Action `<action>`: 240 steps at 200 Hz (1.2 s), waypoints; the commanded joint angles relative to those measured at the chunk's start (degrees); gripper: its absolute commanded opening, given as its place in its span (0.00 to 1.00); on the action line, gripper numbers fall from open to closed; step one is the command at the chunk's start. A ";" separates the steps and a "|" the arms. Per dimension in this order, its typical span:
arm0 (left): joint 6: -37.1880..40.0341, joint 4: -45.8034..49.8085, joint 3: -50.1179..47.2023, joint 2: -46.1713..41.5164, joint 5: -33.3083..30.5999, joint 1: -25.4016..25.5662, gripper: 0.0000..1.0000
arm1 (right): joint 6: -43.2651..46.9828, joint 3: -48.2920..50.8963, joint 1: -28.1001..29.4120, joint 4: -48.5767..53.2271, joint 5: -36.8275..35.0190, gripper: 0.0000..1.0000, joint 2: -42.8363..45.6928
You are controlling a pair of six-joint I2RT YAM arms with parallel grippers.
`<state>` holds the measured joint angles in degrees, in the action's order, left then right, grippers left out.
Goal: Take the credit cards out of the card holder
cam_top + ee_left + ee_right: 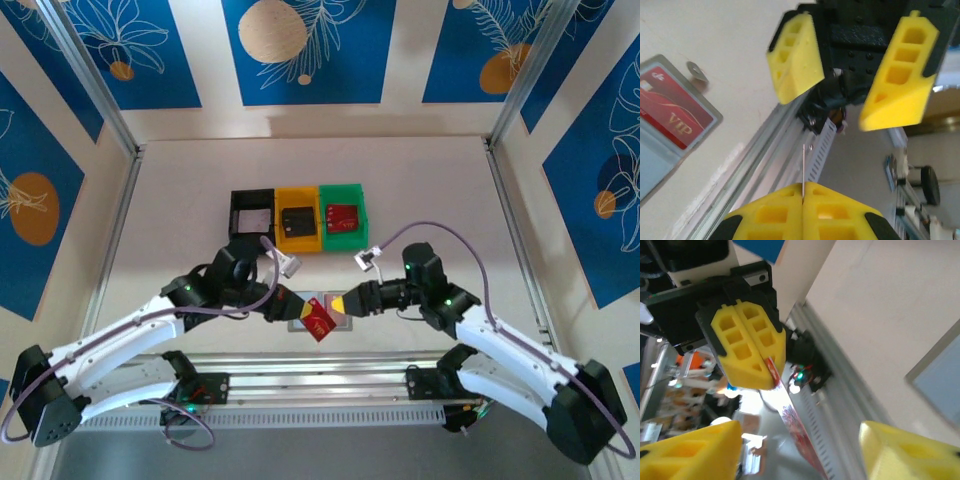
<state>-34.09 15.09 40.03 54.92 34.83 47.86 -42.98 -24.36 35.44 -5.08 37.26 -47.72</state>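
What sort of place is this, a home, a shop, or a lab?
Most likely a robotics lab test cell: a pale table fenced by aluminium posts and blue leaf-print panels, with two white-and-black robot arms bolted along its near edge.

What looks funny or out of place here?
The red card isn't lying flat: it hangs tilted in the air, pinched at one edge by the shut left hand, with the open right hand facing it. Another red VIP card sits tucked in the open card holder on the table. Nothing looks spilled or broken.
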 commanded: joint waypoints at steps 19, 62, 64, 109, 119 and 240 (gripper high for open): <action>-14.00 -13.37 -6.25 -4.72 -13.78 -0.38 0.00 | -6.44 9.28 -0.30 -8.09 -9.85 0.70 10.32; -25.32 -29.63 -13.90 -5.10 -16.59 -0.35 0.00 | -9.15 14.02 4.49 -14.12 -16.63 0.66 12.27; -25.68 -30.02 -14.10 -5.04 -16.62 -0.38 0.00 | -9.10 14.06 4.73 -14.37 -16.96 0.66 12.19; -29.49 -35.52 -17.05 -4.56 -17.01 0.09 0.00 | -7.91 14.38 9.35 -18.26 -22.03 0.62 9.70; -30.22 -36.57 -17.63 -4.58 -17.08 0.09 0.00 | -7.88 14.16 9.69 -19.09 -22.35 0.61 8.75; -32.17 -43.22 -20.08 -1.55 -14.51 0.80 0.00 | -7.36 10.69 11.21 -26.41 -25.98 0.45 1.16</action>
<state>-65.95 -24.84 20.71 53.39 19.05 48.16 -51.16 -11.57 46.17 -28.01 13.19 -46.22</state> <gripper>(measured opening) 0.050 0.483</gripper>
